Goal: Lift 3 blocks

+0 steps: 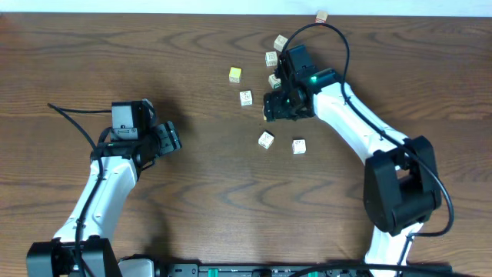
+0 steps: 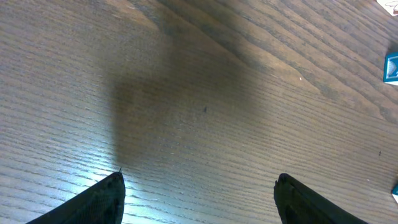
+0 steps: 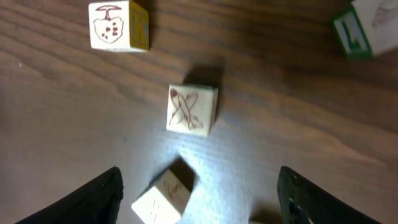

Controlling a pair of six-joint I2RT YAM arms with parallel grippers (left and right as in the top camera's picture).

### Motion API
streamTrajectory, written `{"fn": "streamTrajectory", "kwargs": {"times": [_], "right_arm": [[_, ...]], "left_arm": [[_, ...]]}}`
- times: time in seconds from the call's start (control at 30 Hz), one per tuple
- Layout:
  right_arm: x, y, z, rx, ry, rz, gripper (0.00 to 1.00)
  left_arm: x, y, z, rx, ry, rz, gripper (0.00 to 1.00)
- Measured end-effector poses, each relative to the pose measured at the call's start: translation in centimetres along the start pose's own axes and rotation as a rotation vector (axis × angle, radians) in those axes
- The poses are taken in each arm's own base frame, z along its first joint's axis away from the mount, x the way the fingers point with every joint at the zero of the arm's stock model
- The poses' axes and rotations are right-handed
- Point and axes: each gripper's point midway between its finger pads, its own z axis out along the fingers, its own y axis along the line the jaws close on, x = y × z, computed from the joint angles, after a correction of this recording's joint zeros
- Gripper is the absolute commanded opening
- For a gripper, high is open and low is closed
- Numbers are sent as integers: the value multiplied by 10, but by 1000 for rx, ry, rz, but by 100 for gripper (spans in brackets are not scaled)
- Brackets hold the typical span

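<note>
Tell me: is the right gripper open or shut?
Open: the right gripper fingers stand far apart, a block ahead of them unclamped.

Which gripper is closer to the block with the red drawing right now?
Right. The right gripper hangs open just short of the red-marked block, which lies ahead of its fingertips. The left gripper is far off to the left, over bare table.

**Cube count: 9 total, overhead**

1 solid yellow cube (image 1: pixel 234 74). 7 whitish cubes (image 1: pixel 245 98): 3 to the right of the yellow one, 4 nearer the robot than it. 1 tan cube (image 1: pixel 322 15), far beyond and right of the yellow one. 2 arms: left arm (image 1: pixel 108 192), right arm (image 1: pixel 361 123).
</note>
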Motion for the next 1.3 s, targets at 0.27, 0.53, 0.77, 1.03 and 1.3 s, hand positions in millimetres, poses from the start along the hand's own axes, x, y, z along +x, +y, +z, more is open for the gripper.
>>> {"fn": "streamTrajectory", "kwargs": {"times": [0.27, 0.53, 0.77, 1.03, 1.3], "right_arm": [[-7, -2, 28, -4, -15, -23, 67], [-5, -6, 51, -1, -2, -44, 49], [-9, -5, 54, -4, -15, -55, 28], [-10, -6, 53, 2, -17, -55, 5], [5, -16, 33, 62, 48, -47, 1]], "left_arm": [[0, 0, 0, 0, 0, 0, 77], [-1, 0, 0, 1, -3, 1, 77], [-1, 0, 0, 2, -5, 1, 77], [-1, 0, 0, 2, -5, 1, 77], [-1, -2, 0, 3, -5, 7, 70]]}}
